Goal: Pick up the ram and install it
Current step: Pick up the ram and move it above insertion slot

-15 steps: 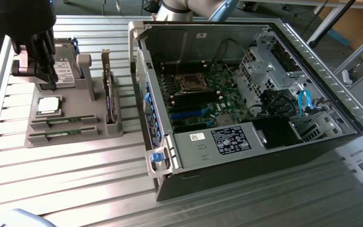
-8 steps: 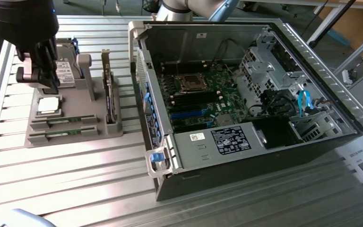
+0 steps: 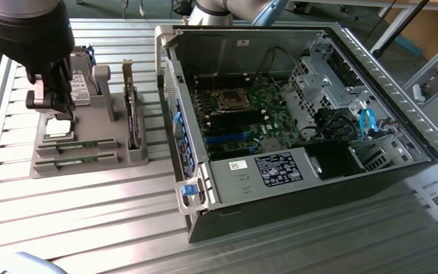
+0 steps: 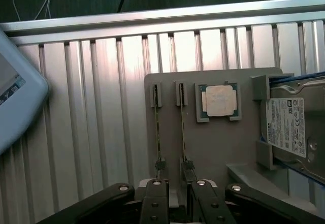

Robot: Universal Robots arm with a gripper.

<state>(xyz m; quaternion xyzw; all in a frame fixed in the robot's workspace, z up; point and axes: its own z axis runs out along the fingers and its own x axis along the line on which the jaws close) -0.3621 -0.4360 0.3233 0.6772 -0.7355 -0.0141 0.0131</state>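
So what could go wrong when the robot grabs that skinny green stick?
The ram stick stands on edge right beside a second stick in the gray holder. So the open gripper might bump the wrong one. It might also pinch off-centre and tilt the stick in its slot. The processor chip lies loose close by and could get nudged too.

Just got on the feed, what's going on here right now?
The arm's gripper hangs open over the gray holder, right by the ends of the two ram sticks standing on edge in their slots. It holds nothing: both sticks sit in the holder, beside the processor and the hard drive. The computer case lies open next to the holder.
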